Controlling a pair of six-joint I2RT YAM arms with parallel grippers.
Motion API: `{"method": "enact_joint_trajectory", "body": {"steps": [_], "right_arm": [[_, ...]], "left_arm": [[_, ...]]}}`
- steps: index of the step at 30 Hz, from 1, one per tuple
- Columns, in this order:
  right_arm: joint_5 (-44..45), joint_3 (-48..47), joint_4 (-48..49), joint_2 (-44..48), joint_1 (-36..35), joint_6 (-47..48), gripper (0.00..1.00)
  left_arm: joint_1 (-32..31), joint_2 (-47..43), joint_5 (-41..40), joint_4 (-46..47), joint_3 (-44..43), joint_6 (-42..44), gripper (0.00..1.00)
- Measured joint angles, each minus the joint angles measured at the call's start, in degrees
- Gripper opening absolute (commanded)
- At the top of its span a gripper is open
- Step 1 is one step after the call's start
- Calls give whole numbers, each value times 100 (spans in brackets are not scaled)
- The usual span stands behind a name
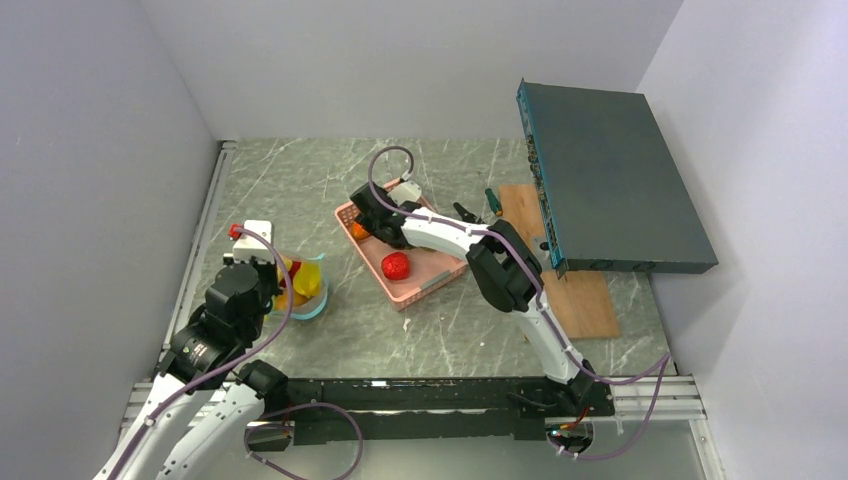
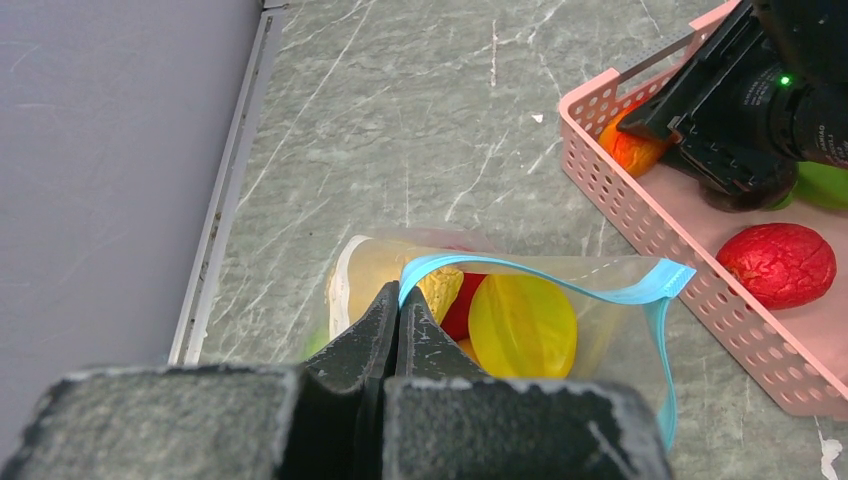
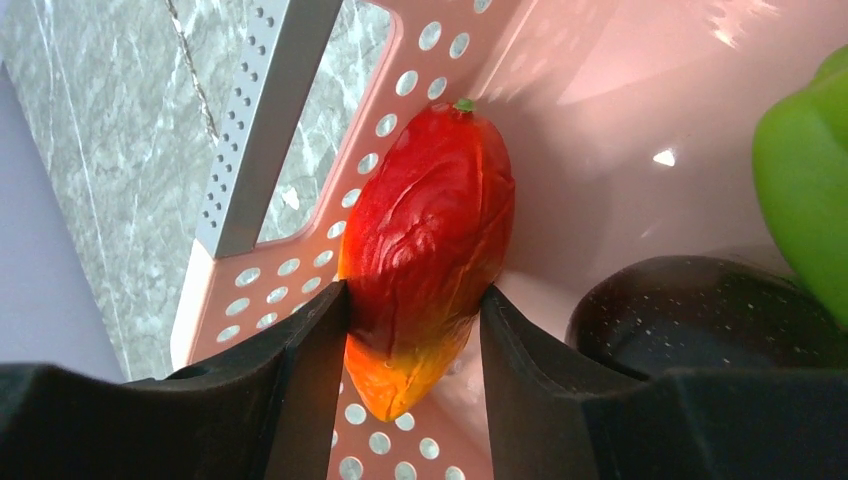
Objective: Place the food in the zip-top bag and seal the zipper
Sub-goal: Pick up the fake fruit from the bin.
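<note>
The left jaws, at the end of the left arm [image 1: 235, 300], are pressed fully together, and they pinch the teal zipper [image 2: 672, 278] at one corner of the zip-top bag [image 2: 610, 300]. That grip holds the bag's mouth open above the counter [image 2: 450, 120]. The bag sits at the left of the counter, well apart from the pink basket [image 2: 640, 225]. Some of the food is already inside it: a round yellow piece [image 2: 522, 325] lies just behind the zipper, with a red piece [image 2: 462, 305] beside it and a paler ridged one next to that. The right arm [image 1: 450, 235] reaches down into the far corner of the basket. The right jaws stand about half apart, with a red-and-orange piece [image 3: 430, 250] between them. One black finger [image 3: 290, 400] lies against its left flank and the other finger [image 3: 560, 400] against its right, so both pads touch the piece. The piece rests against the basket's perforated wall, its small green stem end pointing away from the wrist; whether it is lifted off the basket floor cannot be told. Just beside the right-hand finger lies a dark purple piece [image 3: 700, 320], and past that a green piece [image 3: 810, 190]. A wrinkled red piece [image 2: 780, 265] lies alone nearer the middle of the basket.
</note>
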State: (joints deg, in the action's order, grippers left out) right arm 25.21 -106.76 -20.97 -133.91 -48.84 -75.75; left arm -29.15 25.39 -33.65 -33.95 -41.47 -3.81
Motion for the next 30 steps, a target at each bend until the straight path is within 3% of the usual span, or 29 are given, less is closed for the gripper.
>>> {"method": "enact_joint_trajectory", "body": {"steps": [5, 10, 17, 21, 25, 30], "right_arm": [[15, 273, 125, 216, 0, 511, 20], [297, 693, 63, 645, -70, 1399, 19], [2068, 1379, 238, 1434, -531, 3571, 12], [2813, 2627, 1130, 2175, -885, 5040, 11], [2675, 3665, 1641, 2946, -1023, 5591, 9], [1574, 4736, 2135, 4203, -970, 5436, 10]], "left_arm": [[114, 0, 4, 28, 0, 4, 0], [190, 50, 13, 35, 0, 4, 0], [197, 188, 24, 33, 0, 4, 0], [197, 243, 15, 35, 0, 4, 0], [197, 389, 13, 33, 0, 4, 0], [197, 518, 15, 31, 0, 4, 0]]}}
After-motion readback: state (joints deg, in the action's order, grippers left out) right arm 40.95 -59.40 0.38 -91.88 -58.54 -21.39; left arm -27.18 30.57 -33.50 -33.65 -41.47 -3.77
